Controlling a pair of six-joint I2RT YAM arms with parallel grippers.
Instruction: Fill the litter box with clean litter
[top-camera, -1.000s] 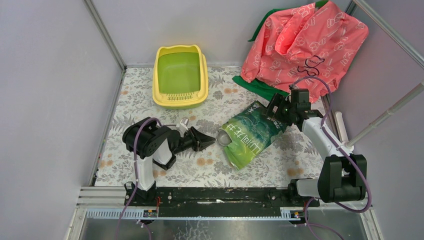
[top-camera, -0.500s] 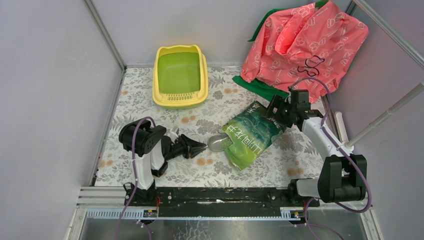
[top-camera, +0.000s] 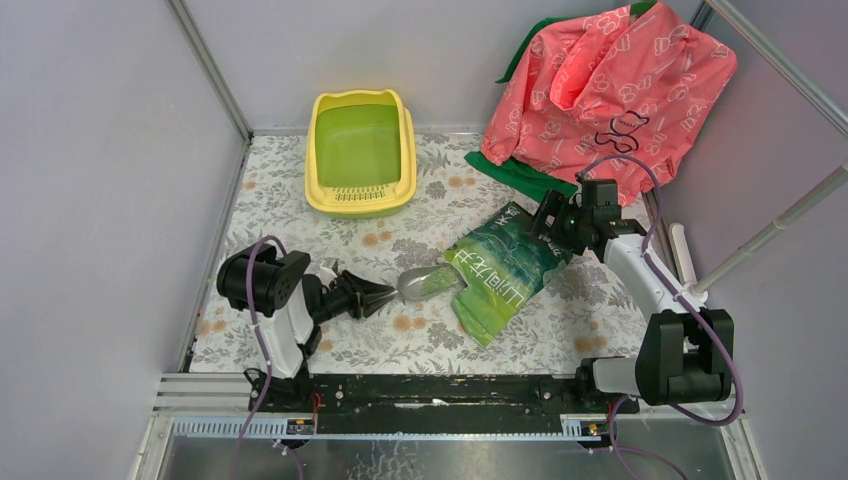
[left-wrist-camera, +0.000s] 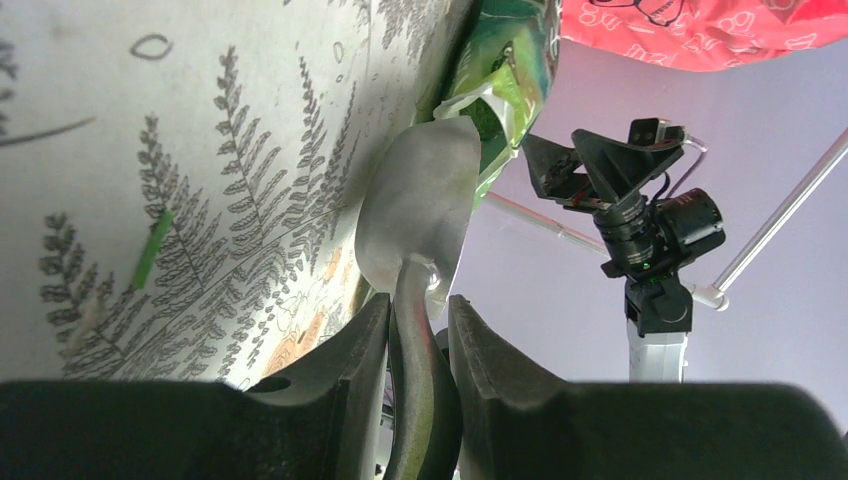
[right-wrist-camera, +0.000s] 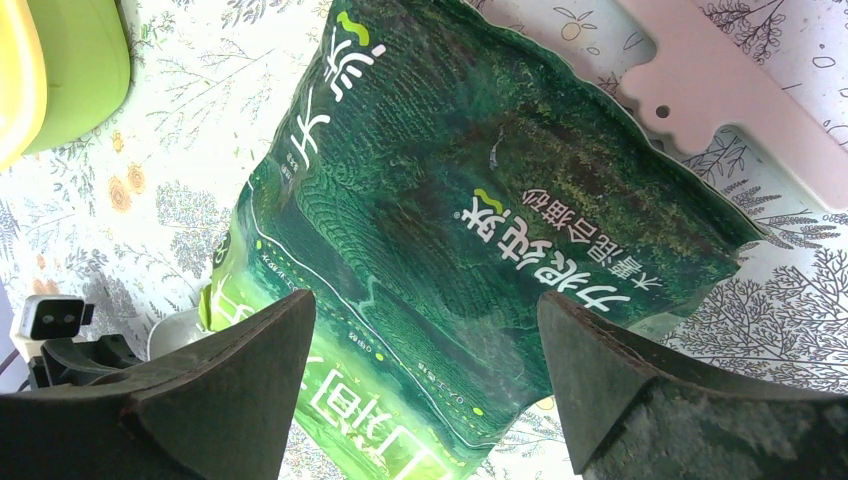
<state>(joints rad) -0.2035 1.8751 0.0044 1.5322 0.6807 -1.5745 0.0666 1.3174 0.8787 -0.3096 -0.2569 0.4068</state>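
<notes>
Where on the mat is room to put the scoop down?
Bare mat lies between the litter box and the green bag, and along the near edge below the scoop. Crowded: back right, by the pink garment.

In the lower left of the top view you see your left arm (top-camera: 283, 338): a white link with round black joint housings. The right arm (top-camera: 640, 270), lower right, is alike, with a thin purple cable (top-camera: 738, 370) looping beside its boxy black base. The right gripper (right-wrist-camera: 420, 400) has matte black wedge-shaped fingers (right-wrist-camera: 230, 390).
</notes>
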